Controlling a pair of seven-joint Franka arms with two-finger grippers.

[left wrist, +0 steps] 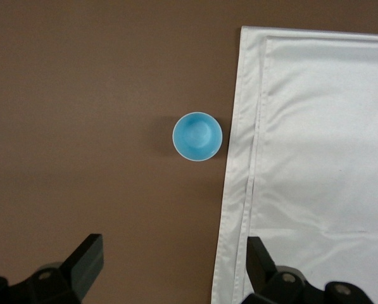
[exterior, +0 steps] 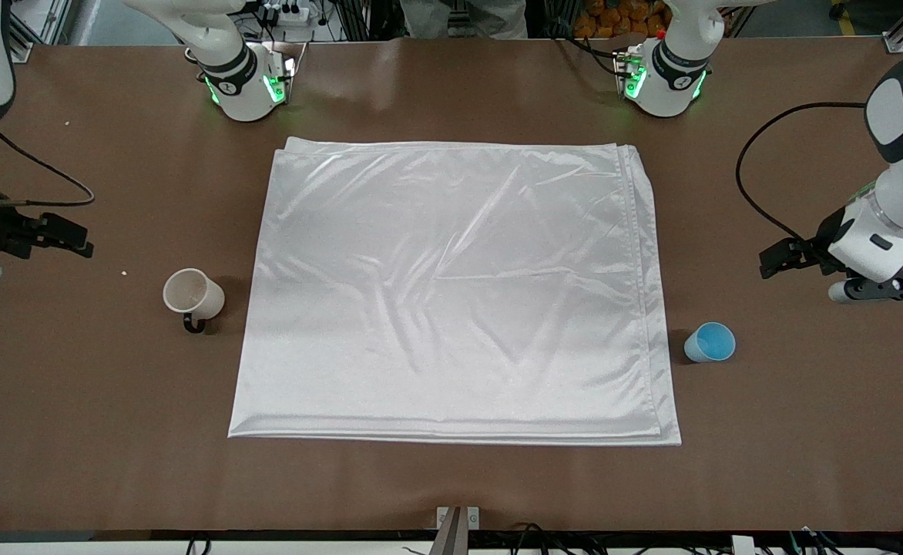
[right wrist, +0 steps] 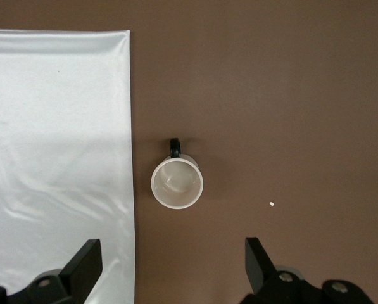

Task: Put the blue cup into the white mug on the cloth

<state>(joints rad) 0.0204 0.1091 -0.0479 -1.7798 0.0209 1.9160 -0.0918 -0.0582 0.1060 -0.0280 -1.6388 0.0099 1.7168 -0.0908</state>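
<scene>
The blue cup [exterior: 710,342] stands upright on the bare table beside the cloth [exterior: 451,285], toward the left arm's end. The white mug [exterior: 192,294] stands upright on the bare table beside the cloth toward the right arm's end, its black handle pointing at the front camera. My left gripper [exterior: 777,259] hangs open and empty high over the table near the cup [left wrist: 197,136]. My right gripper [exterior: 72,237] hangs open and empty high over the table near the mug [right wrist: 177,183]. The left gripper [left wrist: 174,266] and right gripper [right wrist: 173,263] each show wide-apart fingers.
The cloth lies flat in the middle of the brown table and shows in both wrist views: left [left wrist: 321,158], right [right wrist: 56,126]. A small white crumb [exterior: 124,272] lies near the mug. The arm bases [exterior: 247,85] [exterior: 663,81] stand along the robots' edge.
</scene>
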